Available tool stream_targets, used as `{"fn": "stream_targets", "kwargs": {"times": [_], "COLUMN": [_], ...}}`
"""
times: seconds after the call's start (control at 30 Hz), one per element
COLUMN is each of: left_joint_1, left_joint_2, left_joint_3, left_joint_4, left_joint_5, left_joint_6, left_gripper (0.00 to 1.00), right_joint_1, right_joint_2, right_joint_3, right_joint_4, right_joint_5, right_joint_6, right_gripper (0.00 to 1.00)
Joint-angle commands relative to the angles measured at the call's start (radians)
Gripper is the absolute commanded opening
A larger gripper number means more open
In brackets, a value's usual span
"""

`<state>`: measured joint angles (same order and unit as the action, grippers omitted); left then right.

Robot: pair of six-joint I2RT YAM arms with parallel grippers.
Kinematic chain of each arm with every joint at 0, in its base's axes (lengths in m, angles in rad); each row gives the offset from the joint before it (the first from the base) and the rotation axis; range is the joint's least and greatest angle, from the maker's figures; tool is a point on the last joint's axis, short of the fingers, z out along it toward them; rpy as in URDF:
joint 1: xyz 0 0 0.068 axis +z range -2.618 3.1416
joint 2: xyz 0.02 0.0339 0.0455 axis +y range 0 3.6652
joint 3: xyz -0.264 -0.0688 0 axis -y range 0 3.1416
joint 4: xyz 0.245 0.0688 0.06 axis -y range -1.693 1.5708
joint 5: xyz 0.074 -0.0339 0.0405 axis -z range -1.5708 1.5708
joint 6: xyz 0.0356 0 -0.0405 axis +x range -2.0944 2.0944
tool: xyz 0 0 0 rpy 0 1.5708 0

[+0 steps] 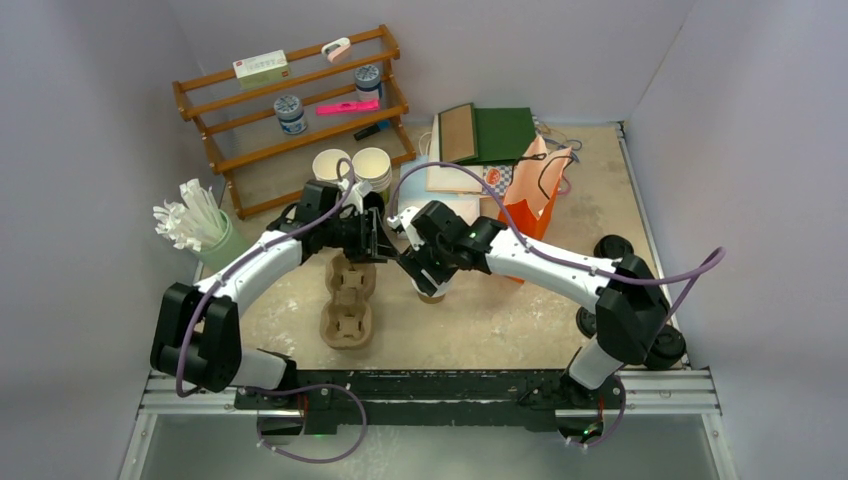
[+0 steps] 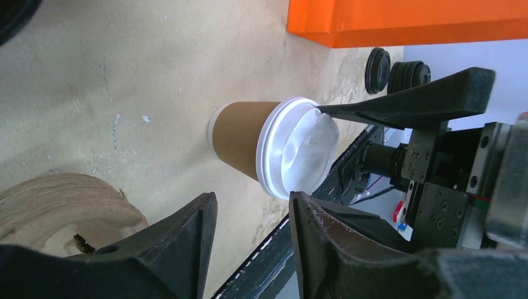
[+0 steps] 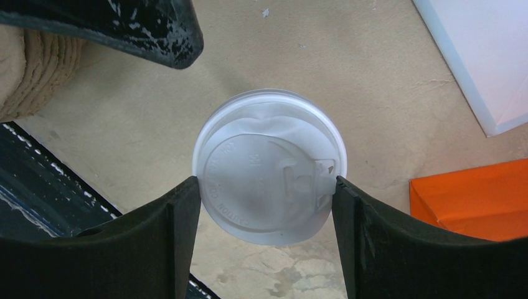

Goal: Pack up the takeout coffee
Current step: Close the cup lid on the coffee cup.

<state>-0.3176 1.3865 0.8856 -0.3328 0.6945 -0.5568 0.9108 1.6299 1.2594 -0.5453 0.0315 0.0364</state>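
Table: I work over a scuffed beige table (image 1: 520, 320), and it is crowded towards the back.
Rack: a slatted wooden rack (image 1: 300, 137) stands at the rear left, well apart from both arms.
Bag: an open orange paper bag (image 1: 530, 210) stands just behind my right arm, near the cup.
Carrier: a moulded pulp cup carrier (image 1: 348, 305) lies just left of the cup, under my left arm's reach.
Green cup: a green cup (image 1: 215, 250) stuffed with white sticks (image 1: 185, 220) stands far left.
Open cups: two open paper cups (image 1: 332, 165) (image 1: 372, 165) stand in front of the rack, behind the left wrist.
Discs: black round discs (image 1: 612, 247) lie at the right edge.
Takeout coffee: one brown kraft-paper cup (image 2: 240, 140) stands upright on the table between carrier and bag.
Lid: a round white plastic lid (image 3: 268, 156) sits on its mouth; I cannot tell if it is fully seated.
Right gripper: the right gripper (image 3: 266, 187) is directly above, with fingers against the lid's rim on both sides, gripping it.
Left gripper: the left gripper (image 2: 253, 202) is half spread and empty, crowding in just beside the right one.
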Motion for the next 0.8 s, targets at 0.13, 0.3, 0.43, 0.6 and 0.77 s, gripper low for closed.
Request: {"fn": "stream_targets", "kwargs": {"times": [0.13, 0.3, 0.43, 0.6, 0.77], "left_joint_1": [-0.028, -0.039, -0.047, -0.052, -0.054], "left_joint_2": [0.037, 0.068, 0.091, 0.109, 0.133], "left_joint_3": [-0.032, -0.038, -0.041, -0.042, -0.040], "left_joint_4": [0.079, 0.101, 0.118, 0.165, 0.193], "left_joint_5": [0.054, 0.065, 0.069, 0.085, 0.086], "left_joint_6": [-0.016, -0.021, -0.021, -0.038, -0.049], "left_gripper": [0.48, 0.46, 0.45, 0.45, 0.45], "right_joint_1": [0.000, 0.000, 0.002, 0.001, 0.002], "right_joint_2": [0.059, 0.058, 0.059, 0.054, 0.050], "right_joint_3": [-0.100, -0.101, -0.098, -0.101, -0.104], "right_joint_4": [-0.051, -0.045, -0.048, -0.050, -0.050], "right_joint_5": [0.055, 0.046, 0.038, 0.033, 0.032], "right_joint_6": [0.059, 0.061, 0.058, 0.057, 0.054], "right_gripper": [0.64, 0.64, 0.64, 0.64, 0.63]}}
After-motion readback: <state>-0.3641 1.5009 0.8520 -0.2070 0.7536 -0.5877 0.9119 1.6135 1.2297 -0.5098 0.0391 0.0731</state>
